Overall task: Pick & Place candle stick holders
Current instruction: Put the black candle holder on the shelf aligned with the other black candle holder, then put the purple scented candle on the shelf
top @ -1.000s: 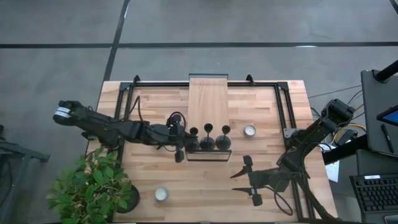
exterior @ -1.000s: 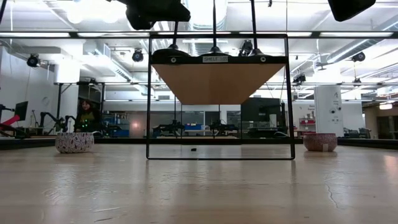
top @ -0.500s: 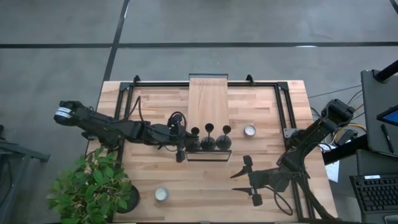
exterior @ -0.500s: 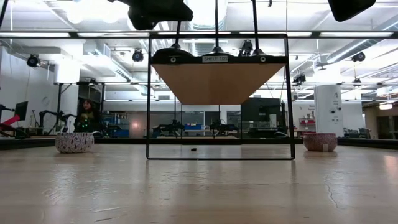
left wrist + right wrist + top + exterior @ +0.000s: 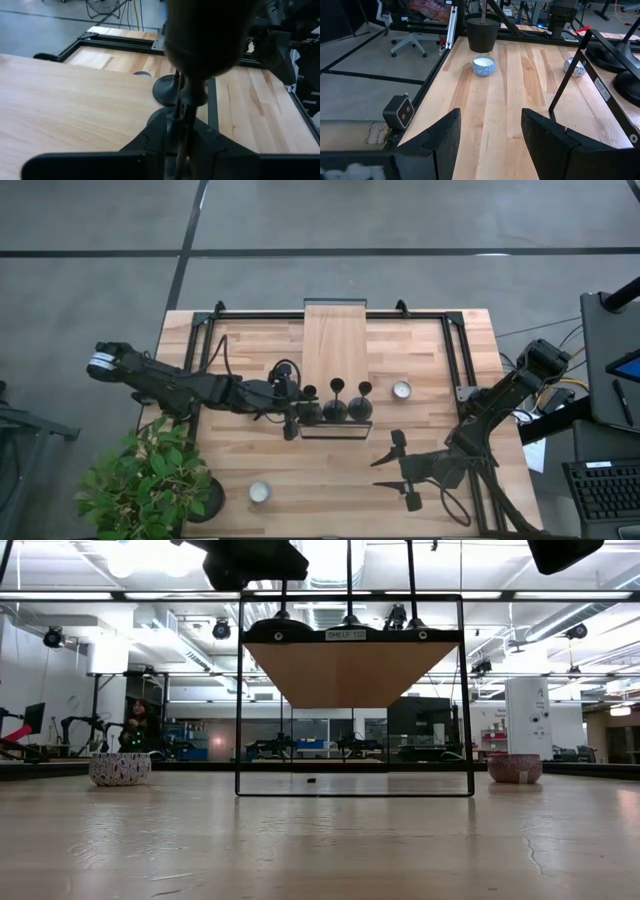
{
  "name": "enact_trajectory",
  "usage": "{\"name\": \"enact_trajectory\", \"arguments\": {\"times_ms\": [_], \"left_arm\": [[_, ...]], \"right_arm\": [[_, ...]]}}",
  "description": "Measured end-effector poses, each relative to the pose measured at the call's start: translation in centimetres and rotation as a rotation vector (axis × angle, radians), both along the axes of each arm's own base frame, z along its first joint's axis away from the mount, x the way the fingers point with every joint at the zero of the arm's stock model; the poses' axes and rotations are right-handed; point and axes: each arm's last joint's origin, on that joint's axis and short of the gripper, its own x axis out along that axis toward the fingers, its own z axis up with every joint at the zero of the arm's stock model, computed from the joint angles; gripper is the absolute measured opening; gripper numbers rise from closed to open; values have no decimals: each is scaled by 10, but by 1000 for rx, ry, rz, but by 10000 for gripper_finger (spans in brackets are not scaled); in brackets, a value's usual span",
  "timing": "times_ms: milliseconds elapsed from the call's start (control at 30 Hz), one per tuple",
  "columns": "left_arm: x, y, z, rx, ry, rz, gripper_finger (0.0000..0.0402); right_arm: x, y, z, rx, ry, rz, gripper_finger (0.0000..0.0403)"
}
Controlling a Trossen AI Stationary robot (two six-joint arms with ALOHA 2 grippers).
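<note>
Three matt black candle stick holders stand in a row on the front edge of a raised wooden shelf point(image 5: 335, 345): left point(image 5: 309, 409), middle point(image 5: 336, 407) and right point(image 5: 363, 406). In the low view their disc bases point(image 5: 347, 622) rest on the shelf top. My left gripper point(image 5: 297, 413) comes from the table's left and is opening at the left holder. My right gripper point(image 5: 386, 472) hangs open and empty over the table's near right, also shown in its wrist view point(image 5: 490, 130). My left gripper has the left holder's thin stem point(image 5: 184, 107) loose between its two fingers, below the cup top point(image 5: 210, 35). The fingers come about level from the table's left and lie across the stem. The holder stands upright; whether its base point(image 5: 278, 628) is clear of the shelf I cannot tell.
A black metal frame point(image 5: 455, 350) surrounds the far half of the table and the shelf stands on its own black wire legs. Two small patterned candle bowls stand on the table, one right of the shelf point(image 5: 401, 390) and one near left point(image 5: 260, 492). A potted plant point(image 5: 150, 480) stands at the near left corner.
</note>
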Motion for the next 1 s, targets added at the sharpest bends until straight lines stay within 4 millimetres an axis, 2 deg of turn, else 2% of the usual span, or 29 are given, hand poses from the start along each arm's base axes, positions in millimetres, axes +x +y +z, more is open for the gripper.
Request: {"name": "enact_trajectory", "arguments": {"times_ms": [533, 1000], "left_arm": [[-3, 0, -3, 2, 49, -9, 147], [-22, 1, -4, -25, 168, -45, 154]], "right_arm": [[0, 0, 0, -6, 3, 1, 203], [0, 0, -1, -8, 9, 0, 203]]}}
